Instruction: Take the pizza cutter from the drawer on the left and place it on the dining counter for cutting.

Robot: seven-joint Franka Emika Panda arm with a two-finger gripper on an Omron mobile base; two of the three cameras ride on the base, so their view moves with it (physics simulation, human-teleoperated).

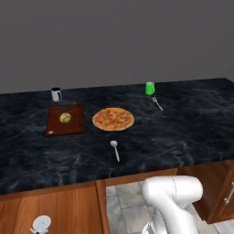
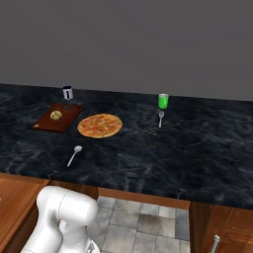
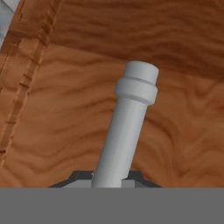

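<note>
Claw (image 3: 109,177) clamped on pale pizza cutter (image 3: 127,127) handle, close above wooden drawer (image 3: 57,122) bottom; pizza (image 1: 113,119), spoon (image 1: 115,149) on black desk (image 1: 183,132)

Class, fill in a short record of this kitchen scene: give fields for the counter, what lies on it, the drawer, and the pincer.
Counter: dining counter, black marble-look, on reddish-brown wood cabinets
Centre: pizza
Left of pizza: cutting board bearing a small round yellowish item
Cups: white-and-dark mug behind the board; green cup to the right
Cutlery: white spoon in front of the pizza; fork by the green cup
Drawer: drawer bottom fills the hand view, wood-grained
Pincer: pincer shut on the pale pizza cutter handle
</note>
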